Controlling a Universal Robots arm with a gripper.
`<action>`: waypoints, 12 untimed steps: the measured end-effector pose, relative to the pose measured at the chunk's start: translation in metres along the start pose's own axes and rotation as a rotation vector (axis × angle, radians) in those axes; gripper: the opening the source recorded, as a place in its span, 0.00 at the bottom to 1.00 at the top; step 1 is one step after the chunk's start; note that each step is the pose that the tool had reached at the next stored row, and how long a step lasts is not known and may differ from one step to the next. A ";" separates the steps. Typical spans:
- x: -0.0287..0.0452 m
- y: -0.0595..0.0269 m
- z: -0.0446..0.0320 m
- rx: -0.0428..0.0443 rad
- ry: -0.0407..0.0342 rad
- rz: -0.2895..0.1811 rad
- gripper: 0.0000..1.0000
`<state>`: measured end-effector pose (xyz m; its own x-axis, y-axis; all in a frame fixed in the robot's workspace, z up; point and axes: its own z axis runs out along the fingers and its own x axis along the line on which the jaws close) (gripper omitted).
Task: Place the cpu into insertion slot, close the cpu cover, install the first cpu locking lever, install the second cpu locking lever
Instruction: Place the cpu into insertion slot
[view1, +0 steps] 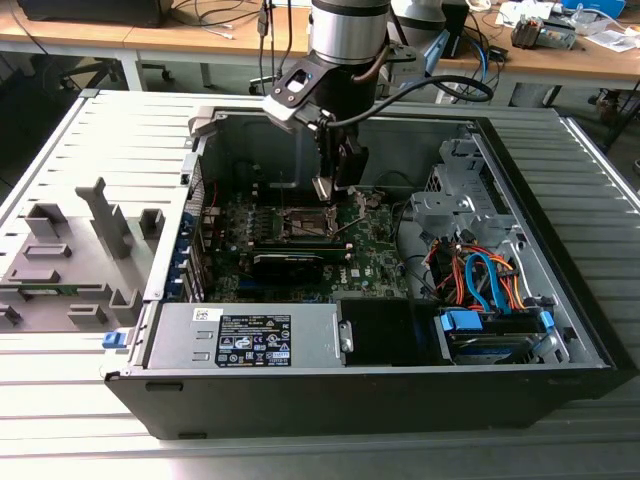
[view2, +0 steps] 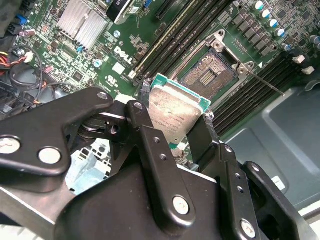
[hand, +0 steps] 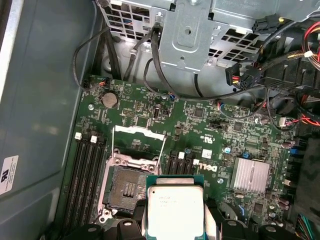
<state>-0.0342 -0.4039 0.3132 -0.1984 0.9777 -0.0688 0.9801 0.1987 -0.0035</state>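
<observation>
The gripper (view1: 326, 188) hangs inside the open computer case (view1: 350, 395), its fingers clamped on the edges of the cpu (view2: 172, 112) above the green board, with the bare insertion slot (hand: 127, 188) at about seven o'clock from it in the exterior view and the cpu cover (hand: 139, 131) raised open.

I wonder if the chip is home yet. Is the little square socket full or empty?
Empty. In both wrist views the insertion slot shows its bare dark centre, and the claw holds the cpu clear of it.
</observation>
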 end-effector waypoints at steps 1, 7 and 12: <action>0.0000 0.0000 0.0000 0.0001 -0.0002 0.002 0.54; 0.0000 0.0000 0.0000 0.0012 -0.0017 0.013 0.54; 0.0000 0.0000 0.0000 0.0020 -0.0028 0.022 0.54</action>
<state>-0.0342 -0.4039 0.3132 -0.1770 0.9816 -0.0716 0.9842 0.1772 -0.0040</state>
